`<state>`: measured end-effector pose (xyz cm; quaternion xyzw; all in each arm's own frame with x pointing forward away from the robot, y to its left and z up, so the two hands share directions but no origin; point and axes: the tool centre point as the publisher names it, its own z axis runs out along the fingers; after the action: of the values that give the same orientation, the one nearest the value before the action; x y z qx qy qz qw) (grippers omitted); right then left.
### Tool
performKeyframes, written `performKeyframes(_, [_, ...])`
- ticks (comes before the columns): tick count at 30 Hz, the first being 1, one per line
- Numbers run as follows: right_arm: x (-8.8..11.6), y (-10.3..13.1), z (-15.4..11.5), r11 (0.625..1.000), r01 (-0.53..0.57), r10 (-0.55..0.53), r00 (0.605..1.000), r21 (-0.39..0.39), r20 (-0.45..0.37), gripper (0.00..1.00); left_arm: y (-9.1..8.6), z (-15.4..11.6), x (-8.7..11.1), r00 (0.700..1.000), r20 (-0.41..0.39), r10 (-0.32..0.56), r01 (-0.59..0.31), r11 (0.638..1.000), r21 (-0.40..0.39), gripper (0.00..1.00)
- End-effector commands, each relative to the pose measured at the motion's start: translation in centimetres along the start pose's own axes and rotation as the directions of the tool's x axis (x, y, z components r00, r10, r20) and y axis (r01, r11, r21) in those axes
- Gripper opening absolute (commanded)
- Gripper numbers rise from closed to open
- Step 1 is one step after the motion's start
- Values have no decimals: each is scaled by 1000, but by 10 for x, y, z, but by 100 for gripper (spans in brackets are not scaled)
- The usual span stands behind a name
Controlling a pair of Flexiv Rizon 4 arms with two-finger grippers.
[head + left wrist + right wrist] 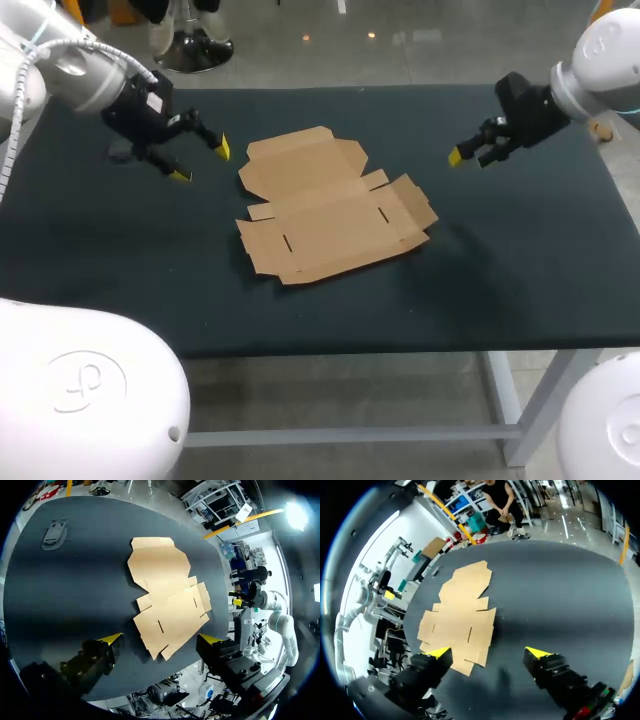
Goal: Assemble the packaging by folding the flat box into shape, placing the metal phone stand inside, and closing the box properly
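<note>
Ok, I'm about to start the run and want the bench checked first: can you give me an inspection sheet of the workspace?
surface: table covered in dark cloth.
job's things: cardboard box lies flat and unfolded mid-table; metal phone stand lies on the cloth apart from the box, on the left arm's side.
clutter: nothing seen.
grippers: left gripper and right gripper are both above the table, jaws open, holding nothing.
cables: pale cable along the left arm; nothing seen on the table.
surroundings: nothing seen reaching over the table.
</note>
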<state>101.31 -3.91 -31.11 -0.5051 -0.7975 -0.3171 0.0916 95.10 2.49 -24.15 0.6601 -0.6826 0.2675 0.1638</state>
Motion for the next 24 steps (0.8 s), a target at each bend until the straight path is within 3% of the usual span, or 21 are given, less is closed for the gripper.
performKeyframes(1, [-10,6,25,999,-5,10,997,53,-82,100,6,-2,-3,1000,-3,-4,4,1000,8,100])
performKeyframes(11, [-11,2,72,988,-33,64,977,150,-205,98,5,-1,-12,999,-13,-43,43,999,5,100])
performKeyframes(14, [-7,1,81,985,-28,66,973,171,-222,88,5,0,-14,999,-13,-50,50,999,3,100])
performKeyframes(24, [5,-2,110,966,-34,98,965,255,-243,71,5,2,-15,998,-6,-61,61,998,5,100])
